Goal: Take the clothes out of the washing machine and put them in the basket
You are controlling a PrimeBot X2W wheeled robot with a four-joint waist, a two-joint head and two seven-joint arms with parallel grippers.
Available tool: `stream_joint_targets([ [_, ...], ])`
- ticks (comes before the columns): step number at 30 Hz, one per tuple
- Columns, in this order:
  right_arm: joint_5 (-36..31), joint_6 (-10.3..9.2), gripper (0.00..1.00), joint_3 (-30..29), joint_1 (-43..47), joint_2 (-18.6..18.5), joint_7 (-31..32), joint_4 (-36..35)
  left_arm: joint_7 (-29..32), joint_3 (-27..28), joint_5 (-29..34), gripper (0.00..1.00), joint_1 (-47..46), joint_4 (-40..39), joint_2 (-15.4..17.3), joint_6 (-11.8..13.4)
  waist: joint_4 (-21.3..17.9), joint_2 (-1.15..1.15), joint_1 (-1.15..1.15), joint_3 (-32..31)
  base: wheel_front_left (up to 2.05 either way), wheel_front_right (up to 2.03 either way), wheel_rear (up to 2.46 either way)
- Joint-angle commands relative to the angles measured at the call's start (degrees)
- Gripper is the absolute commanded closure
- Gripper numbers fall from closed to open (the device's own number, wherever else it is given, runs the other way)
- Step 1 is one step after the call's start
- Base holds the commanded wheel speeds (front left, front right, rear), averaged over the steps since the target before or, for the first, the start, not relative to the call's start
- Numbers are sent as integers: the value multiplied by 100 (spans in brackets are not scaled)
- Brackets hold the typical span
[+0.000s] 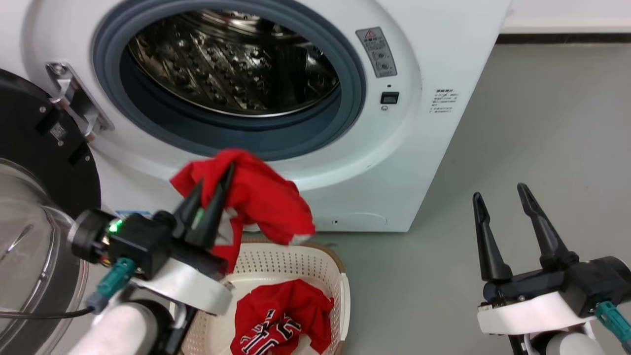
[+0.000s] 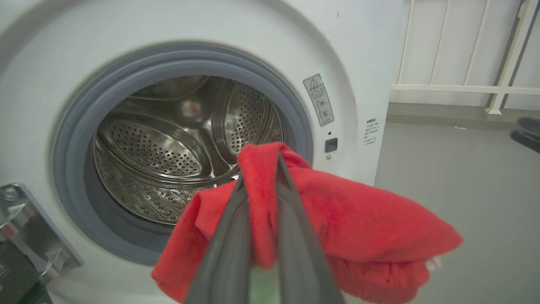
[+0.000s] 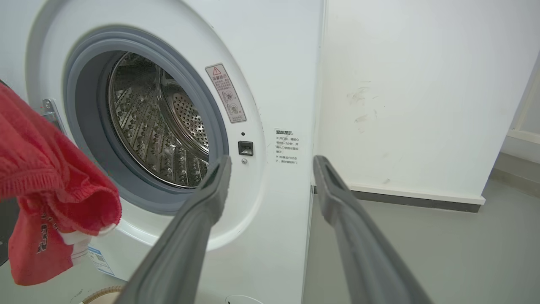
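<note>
My left gripper is shut on a red garment with white trim, holding it up in front of the washing machine, above the basket. The cloth drapes over both fingers in the left wrist view, garment, gripper. A red jersey with black-and-white lettering lies in the basket. The steel drum looks bare inside. My right gripper stands open at the lower right, holding nothing; in its own view the gripper faces the machine's right front, with the held garment at the left edge.
The machine's black-rimmed glass door hangs open at the left, close beside my left arm. Grey floor stretches to the right of the machine. A white wall and skirting stand behind it.
</note>
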Motion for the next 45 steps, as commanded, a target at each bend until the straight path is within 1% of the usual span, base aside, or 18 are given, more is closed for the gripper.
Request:
stream_joint_targets([
  [1, -33, -4, 0, -11, -107, 8, -11, -23, -72, -35, -69, 100, 86, 69, -102, -27, 16, 0, 0, 118, 0, 0, 0],
  [3, -44, -4, 0, -16, -162, 8, -11, -39, -152, -102, -115, 100, 170, 263, -160, -70, 17, 0, 0, 238, 0, 0, 0],
  [4, -50, -4, 0, -11, -200, 8, -11, -52, -204, -134, -168, 100, 221, 384, -239, -72, 13, 0, 0, 316, 0, 0, 0],
  [7, -71, -4, 0, -4, -326, 8, -11, -77, -354, -252, -284, 100, 312, 864, -404, -185, -15, 0, 0, 537, 0, 0, 0],
  [14, -122, -4, 0, -6, -687, 8, -11, -202, -668, -472, -441, 100, 65, 2483, -800, -565, -169, 0, 0, 1237, 0, 0, 0],
  [15, -131, -5, 0, -13, -750, 8, -11, -216, -689, -518, -396, 100, -12, 2741, -816, -629, -198, 0, 0, 1355, 0, 0, 0],
  [17, -145, -4, 0, -10, -879, 9, -11, -261, -771, -530, -443, 100, -207, 3222, -982, -757, -253, 0, 0, 1604, 0, 0, 0],
  [19, -181, -5, 0, -19, -993, 8, -11, -301, -810, -576, -375, 100, -435, 3729, -1036, -863, -298, 0, 0, 1858, 0, 0, 0],
  [24, -183, -4, 0, -86, -1301, 8, -10, -409, -891, -650, -318, 100, -1109, 5043, -1315, -1137, -402, 0, 0, 2470, 0, 0, 0],
  [30, -149, -4, 0, -115, -1560, 10, -11, -537, -953, -808, -150, 100, -1971, 6453, -1555, -1389, -547, 0, 0, 3114, 0, 0, 0],
  [35, -125, -5, 0, -156, -1680, 10, -11, -645, -924, -982, -4, 100, -2585, 7426, -1722, -1501, -592, 0, 0, 3521, 0, 0, 0],
  [39, -90, -5, 0, -177, -1777, 10, -11, -723, -794, -1110, 68, 100, -2947, 8041, -1827, -1567, -615, 0, 0, 3763, 0, 0, 0],
  [42, -77, -5, 0, -193, -1820, 9, -11, -742, -620, -1202, 97, 100, -3116, 8430, -1911, -1587, -627, 0, 0, 3876, 0, 0, 0],
  [45, -67, -4, 0, -183, -1873, 9, -11, -760, -427, -1296, 123, 100, -3203, 8652, -1954, -1622, -641, 0, 0, 3933, 0, 0, 0],
])
